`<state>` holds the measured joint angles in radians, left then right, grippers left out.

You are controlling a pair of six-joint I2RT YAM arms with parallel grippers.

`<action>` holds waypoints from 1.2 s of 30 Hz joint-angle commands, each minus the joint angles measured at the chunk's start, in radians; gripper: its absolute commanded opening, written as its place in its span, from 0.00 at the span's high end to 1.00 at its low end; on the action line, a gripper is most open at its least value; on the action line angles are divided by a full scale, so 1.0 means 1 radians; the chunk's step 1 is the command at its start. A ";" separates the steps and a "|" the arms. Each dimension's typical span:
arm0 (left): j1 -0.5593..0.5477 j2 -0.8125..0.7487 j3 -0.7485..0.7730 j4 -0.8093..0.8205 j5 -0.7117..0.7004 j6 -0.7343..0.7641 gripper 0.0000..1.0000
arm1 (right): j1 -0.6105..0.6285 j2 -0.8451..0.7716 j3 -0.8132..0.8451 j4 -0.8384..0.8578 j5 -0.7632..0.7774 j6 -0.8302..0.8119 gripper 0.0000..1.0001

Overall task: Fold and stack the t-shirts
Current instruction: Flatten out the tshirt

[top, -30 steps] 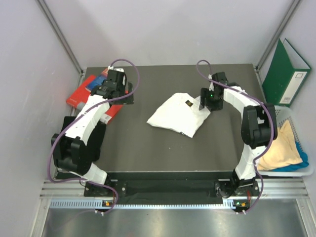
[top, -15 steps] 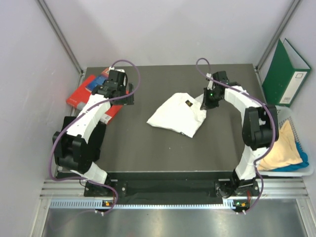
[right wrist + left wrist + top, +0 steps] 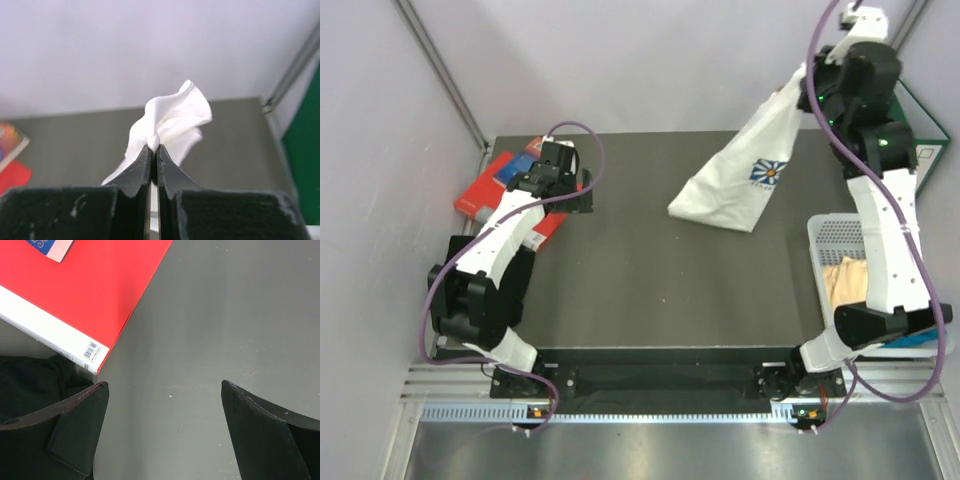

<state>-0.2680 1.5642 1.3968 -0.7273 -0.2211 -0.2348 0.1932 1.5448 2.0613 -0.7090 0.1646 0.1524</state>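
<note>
Right wrist view shows the right pincer (image 3: 154, 148) clamped shut on a bunched pinch of the white shirt (image 3: 172, 117). Gripping one point up high probably serves to let the cloth hang and fall open. From above, the shirt drapes down from that raised pincer with its daisy print showing, and its lower edge seems to rest on the tabletop (image 3: 620, 290), near the middle. The left pincer (image 3: 163, 387) gapes wide and empty, low beside the red book (image 3: 90, 285), likely parked out of the way. A yellow shirt (image 3: 845, 280) lies in the basket (image 3: 830, 235).
</note>
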 commanded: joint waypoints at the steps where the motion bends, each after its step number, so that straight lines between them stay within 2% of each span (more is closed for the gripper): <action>1: -0.002 -0.004 0.028 0.020 0.012 -0.005 0.02 | -0.001 -0.048 0.159 -0.030 0.219 -0.085 1.00; 7: -0.002 -0.026 -0.002 0.028 0.014 -0.011 0.01 | 0.083 -0.077 0.178 -0.026 0.170 -0.106 1.00; 13: 0.000 -0.044 -0.013 0.029 0.009 -0.023 0.02 | 0.296 0.050 0.108 -0.079 0.020 -0.087 1.00; 18: -0.002 -0.084 -0.010 0.020 -0.053 -0.034 0.02 | 0.481 0.257 0.123 -0.101 -0.288 -0.014 1.00; 21: -0.002 -0.137 -0.021 0.020 -0.141 -0.047 0.02 | 0.592 0.450 0.252 -0.190 -0.494 0.013 1.00; 22: 0.001 -0.151 -0.034 0.026 -0.171 -0.050 0.01 | 0.642 0.539 0.311 -0.213 -0.538 0.018 0.94; 23: 0.001 -0.165 -0.041 0.029 -0.184 -0.046 0.01 | 0.661 0.573 0.327 -0.236 -0.600 0.025 0.83; 25: 0.001 -0.194 -0.054 0.034 -0.193 -0.040 0.02 | 0.693 0.613 0.297 -0.265 -0.611 0.029 0.62; 27: 0.000 -0.205 -0.061 0.023 -0.187 -0.041 0.01 | 0.696 0.578 0.206 -0.201 -0.600 0.035 0.55; 29: 0.000 -0.208 -0.073 0.019 -0.150 -0.050 0.01 | 0.683 0.468 0.058 -0.143 -0.491 0.055 0.38; 31: 0.000 -0.217 -0.103 0.038 -0.083 -0.052 0.01 | 0.629 0.358 -0.059 -0.070 -0.430 0.084 0.26; 35: 0.000 -0.225 -0.192 0.124 0.188 -0.064 0.01 | 0.487 0.229 -0.180 -0.026 -0.282 0.111 0.27; 36: -0.003 -0.208 -0.223 0.140 0.301 -0.075 0.01 | 0.459 0.212 -0.220 -0.020 -0.268 0.113 0.27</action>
<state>-0.2638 1.3632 1.2484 -0.6876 -0.2306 -0.2718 0.8009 1.9434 1.9034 -0.8402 -0.2554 0.2268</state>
